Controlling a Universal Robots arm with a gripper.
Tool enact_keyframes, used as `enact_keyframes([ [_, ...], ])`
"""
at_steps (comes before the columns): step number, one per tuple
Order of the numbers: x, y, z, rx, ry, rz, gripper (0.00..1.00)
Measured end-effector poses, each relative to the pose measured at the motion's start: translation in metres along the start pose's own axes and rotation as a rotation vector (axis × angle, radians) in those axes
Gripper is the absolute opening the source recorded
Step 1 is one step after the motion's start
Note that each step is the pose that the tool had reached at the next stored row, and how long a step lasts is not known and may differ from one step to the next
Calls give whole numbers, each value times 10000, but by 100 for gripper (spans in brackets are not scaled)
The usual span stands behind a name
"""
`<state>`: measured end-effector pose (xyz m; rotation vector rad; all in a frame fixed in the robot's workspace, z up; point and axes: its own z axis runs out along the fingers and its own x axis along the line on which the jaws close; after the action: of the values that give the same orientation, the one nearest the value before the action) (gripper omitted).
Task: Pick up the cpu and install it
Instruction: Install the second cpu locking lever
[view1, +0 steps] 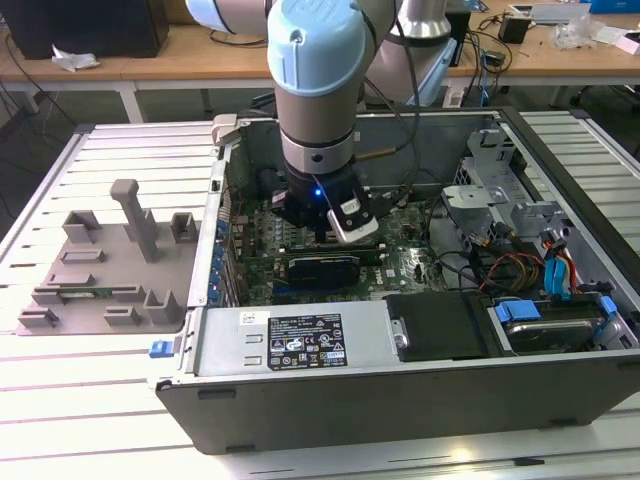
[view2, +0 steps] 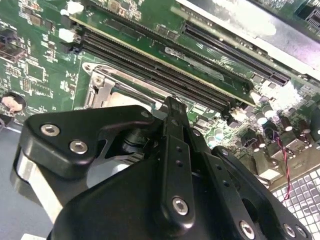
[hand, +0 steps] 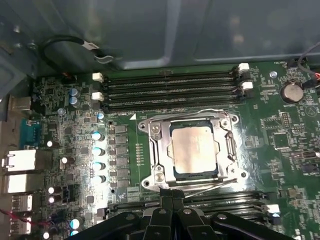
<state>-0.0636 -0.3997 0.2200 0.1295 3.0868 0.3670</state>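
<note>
One cpu (hand: 194, 148), one socket frame (hand: 156, 150)

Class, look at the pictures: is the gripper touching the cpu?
Apart. In the first wrist view the cpu lies in its socket frame, and the gripper sits short of it.

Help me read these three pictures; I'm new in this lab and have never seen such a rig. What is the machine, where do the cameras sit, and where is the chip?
The grey and blue column is a robot arm, reaching down into an open computer case on a slatted table. The exterior view looks on from off the arm. The two wrist views come from cameras riding on the arm, looking down at the green board.

The black linked parts are the pincer. In the first wrist view the cpu lies in its metal socket frame, just beyond the fingertips. A grey tray lies beside the case, on the exterior view's left.
</note>
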Motion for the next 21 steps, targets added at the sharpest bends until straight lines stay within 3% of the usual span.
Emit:
enact_keyframes([
  [4, 4, -65, 28, -141, 11, 7, 11],
  [7, 1, -124, 41, -530, 42, 21, 11],
  [9, 3, -140, 55, -699, 55, 29, 11],
  [10, 5, -142, 64, -740, 57, 31, 11],
  [14, 9, -146, 108, -827, 66, 32, 11],
  [21, 39, -76, 169, -841, 66, 35, 11],
])
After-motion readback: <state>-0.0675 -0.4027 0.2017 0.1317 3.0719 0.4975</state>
